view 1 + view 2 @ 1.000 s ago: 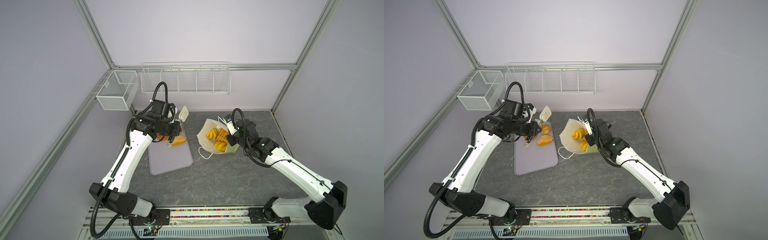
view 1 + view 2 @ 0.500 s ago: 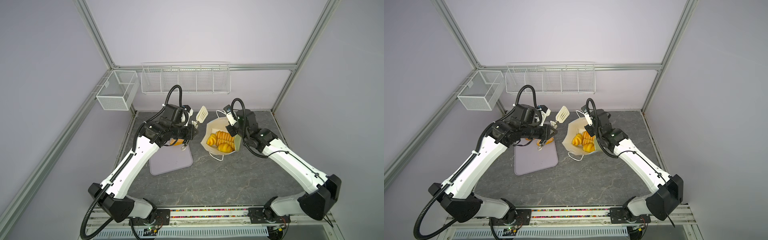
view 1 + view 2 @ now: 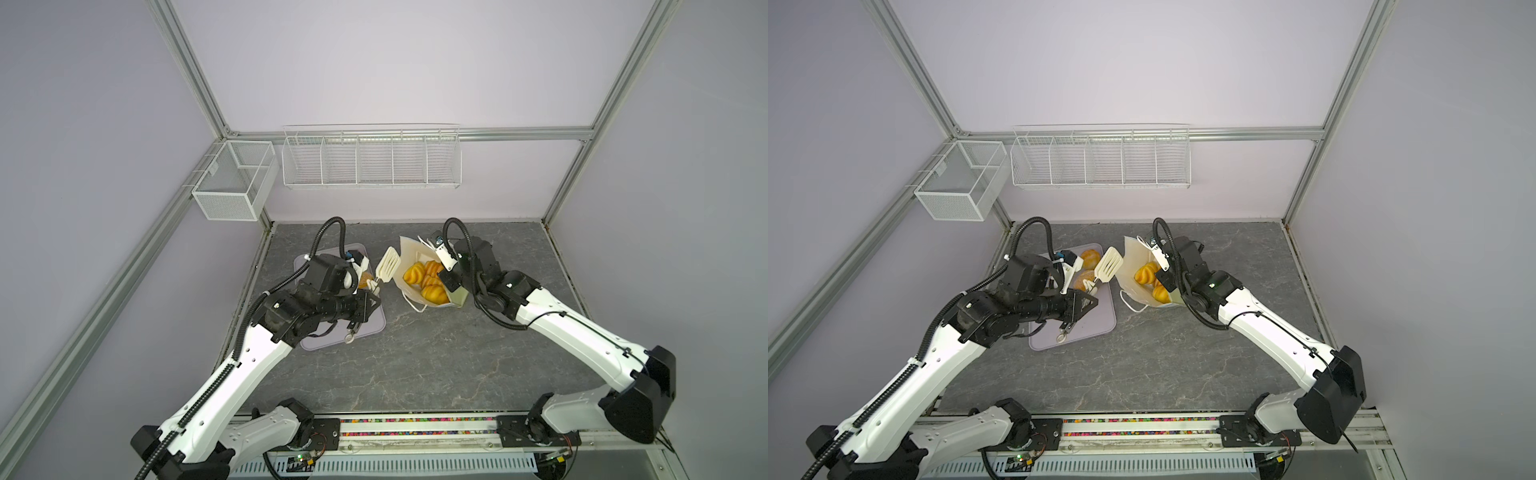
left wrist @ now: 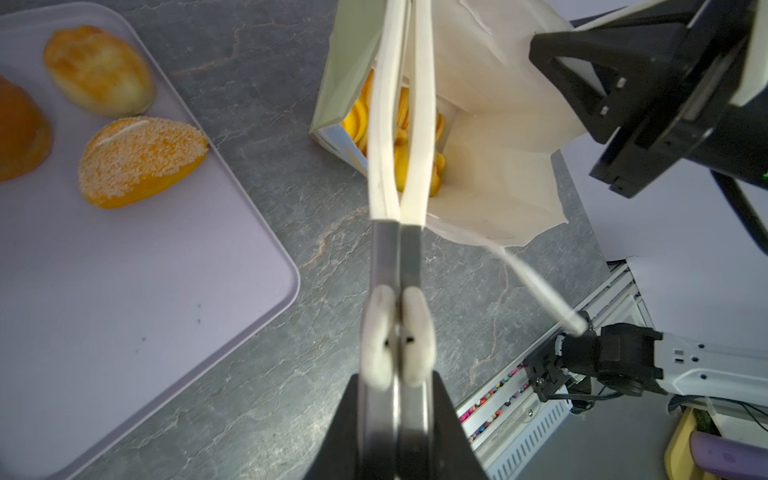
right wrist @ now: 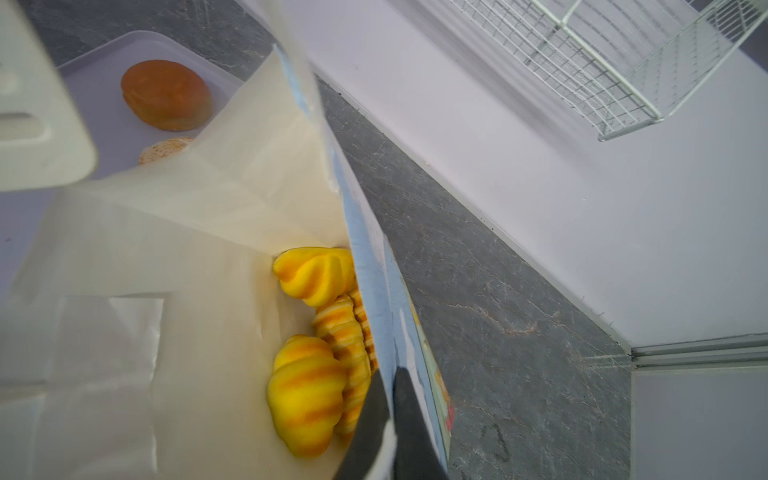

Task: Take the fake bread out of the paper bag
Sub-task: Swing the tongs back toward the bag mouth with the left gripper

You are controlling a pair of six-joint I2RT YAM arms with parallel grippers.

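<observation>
Paper, thin and easily creased, forms the bag (image 3: 409, 255), which sits tilted on the tabletop (image 3: 436, 353) with its mouth turned toward the tray (image 4: 124, 299). Your right hand (image 5: 390, 428) is clenched on one wall of the bag and holds the mouth open. Your left hand (image 4: 397, 395) is clenched on the handles of white tongs (image 3: 388, 269). Their flat blades are nearly together and empty, and hang just beside the bag's rim.

Bread (image 5: 307, 399): about four ridged yellow-orange pieces lie packed at the bottom of the bag, against the pinched wall. Three other pieces already lie on the tray.

Handling, as judged: the pieces look light and glossy, so expect them to slide between smooth blades. Whether they are stiff or spongy cannot be told. Take the uppermost piece across its middle, set the blades in the ridges, and squeeze gently. Hold the blades clear of the paper, which would likely buckle or drag the bag along.
</observation>
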